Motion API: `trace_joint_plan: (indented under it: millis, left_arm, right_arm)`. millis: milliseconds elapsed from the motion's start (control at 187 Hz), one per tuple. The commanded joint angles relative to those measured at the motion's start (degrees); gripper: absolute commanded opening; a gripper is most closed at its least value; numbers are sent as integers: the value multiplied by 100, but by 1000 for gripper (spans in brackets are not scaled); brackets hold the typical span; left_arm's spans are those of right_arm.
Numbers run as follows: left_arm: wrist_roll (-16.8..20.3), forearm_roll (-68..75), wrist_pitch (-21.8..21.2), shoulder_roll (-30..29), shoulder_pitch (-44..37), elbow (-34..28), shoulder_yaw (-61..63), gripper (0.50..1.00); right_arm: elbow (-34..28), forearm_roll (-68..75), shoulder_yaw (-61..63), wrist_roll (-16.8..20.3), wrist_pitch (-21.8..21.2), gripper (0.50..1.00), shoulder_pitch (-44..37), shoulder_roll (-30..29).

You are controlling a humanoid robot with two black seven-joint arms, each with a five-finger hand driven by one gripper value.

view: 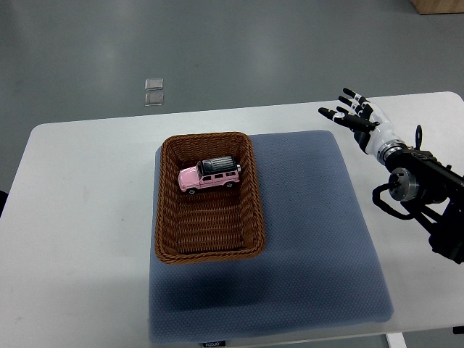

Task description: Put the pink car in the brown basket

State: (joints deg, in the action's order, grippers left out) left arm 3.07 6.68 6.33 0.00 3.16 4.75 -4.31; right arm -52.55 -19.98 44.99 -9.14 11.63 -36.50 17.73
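Observation:
A pink toy car with a black roof lies inside the brown wicker basket, in its far half, nose pointing left. The basket stands on the left part of a blue-grey mat. My right hand hovers above the table's far right, well to the right of the basket, with its fingers spread and nothing in them. Its arm enters from the right edge. The left arm does not show.
The white table carries the mat and basket. Two small clear square pieces lie on the grey floor beyond the table's far edge. A wooden object's corner shows at the top right.

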Motion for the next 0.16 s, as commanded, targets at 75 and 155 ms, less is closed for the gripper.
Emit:
trace_joint_plan:
  millis: [75,155]
  left_arm:
    - [1,0,0,0,0,-9,0,1000]
    - [1,0,0,0,0,-9,0,1000]
  right_arm:
    - [52,2,1,-8,6,915,-77,29]
    - [52,-6,-8,0,-12,915,-77,37]
